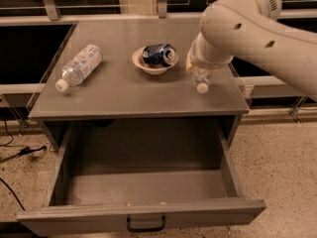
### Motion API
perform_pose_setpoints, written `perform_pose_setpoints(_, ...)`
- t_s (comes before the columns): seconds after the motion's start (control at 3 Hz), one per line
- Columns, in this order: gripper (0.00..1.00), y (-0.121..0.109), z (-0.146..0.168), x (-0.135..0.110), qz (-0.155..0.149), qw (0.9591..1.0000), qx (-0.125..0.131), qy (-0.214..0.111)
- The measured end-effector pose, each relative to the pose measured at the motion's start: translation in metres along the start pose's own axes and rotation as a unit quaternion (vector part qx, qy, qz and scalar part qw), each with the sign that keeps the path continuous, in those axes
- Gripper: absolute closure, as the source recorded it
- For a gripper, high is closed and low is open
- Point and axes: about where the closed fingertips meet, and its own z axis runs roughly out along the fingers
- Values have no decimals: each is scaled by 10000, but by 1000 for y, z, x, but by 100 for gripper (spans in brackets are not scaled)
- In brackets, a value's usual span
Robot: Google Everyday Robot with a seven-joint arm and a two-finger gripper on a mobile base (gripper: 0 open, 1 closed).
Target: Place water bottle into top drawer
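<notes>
The water bottle [200, 79], clear plastic with a white cap pointing toward me, is at the right side of the cabinet top. My gripper [201, 67] is right at it, hidden under my pale arm's wrist, which covers the bottle's upper part. I cannot tell whether the bottle rests on the top or is held. The top drawer [143, 214] is pulled wide open below, grey, with a small black handle on its front panel, and nothing large shows inside.
A bottle with a large white-and-blue label [79, 66] lies on its side at the left of the cabinet top [124, 93]. A pale bowl [153, 68] holding a blue can [158, 54] sits at the middle. Cables lie on the floor at left.
</notes>
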Motion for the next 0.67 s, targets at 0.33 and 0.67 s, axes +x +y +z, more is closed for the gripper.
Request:
perform_pose_setpoints(0.33,100,0,-31,-15,-266,9987,-232,-372)
perform_pose_setpoints(0.67,100,-13,-54,-35,-250,9949,-699,-684)
